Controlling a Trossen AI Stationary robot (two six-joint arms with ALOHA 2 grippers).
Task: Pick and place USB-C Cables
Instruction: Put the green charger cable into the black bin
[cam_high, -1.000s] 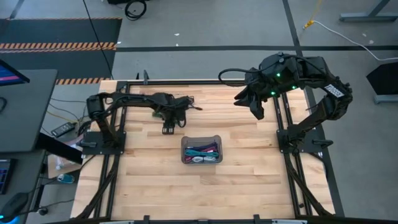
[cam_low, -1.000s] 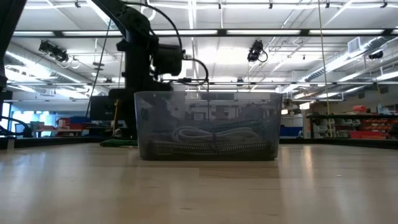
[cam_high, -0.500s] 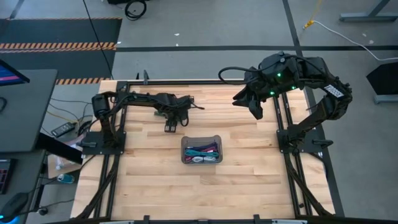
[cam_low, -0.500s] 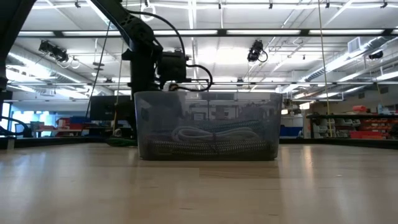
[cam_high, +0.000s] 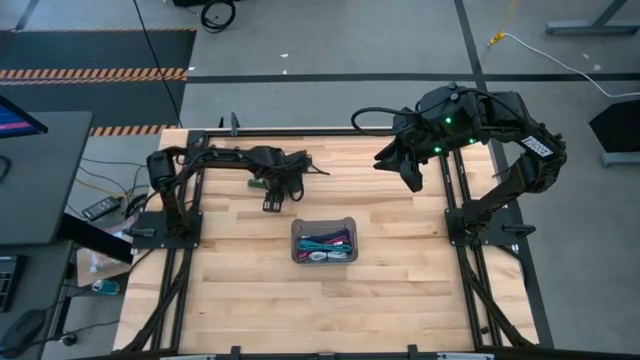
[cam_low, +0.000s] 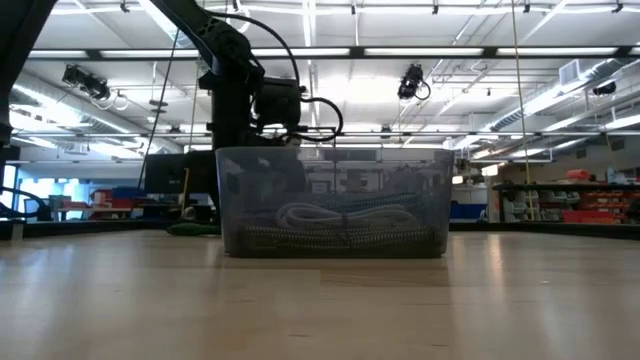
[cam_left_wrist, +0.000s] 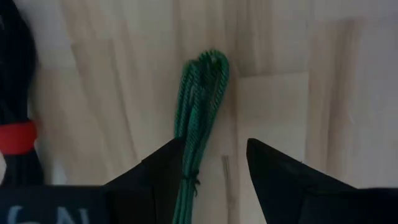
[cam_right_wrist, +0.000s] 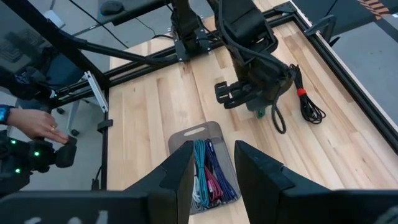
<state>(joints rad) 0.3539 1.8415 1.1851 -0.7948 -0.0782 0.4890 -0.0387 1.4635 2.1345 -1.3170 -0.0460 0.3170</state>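
A green USB-C cable lies folded in a bundle on the wood; from above it shows as a green speck. My left gripper is open and points down over it, with one finger on each side of the bundle's near part. A black cable with a red band lies beside it, and the right wrist view shows it too. The translucent grey tray holds several coloured cables. My right gripper is open and hovers high near the table's far right. My left gripper comes from above, fingers pointing down, astride the green cable. The strands run close along one finger. I cannot tell whether that finger touches them. The cable lies flat on the table.
The tray stands at the table's middle and blocks the low view of the cables behind it. Black frame rails border the table. A person's hand shows beyond the table's near side, off the board.
My left arm has shifted a little toward the table's far edge and right over the green cable in the first half second, and is still moving. The cable, tray and right arm have not moved.
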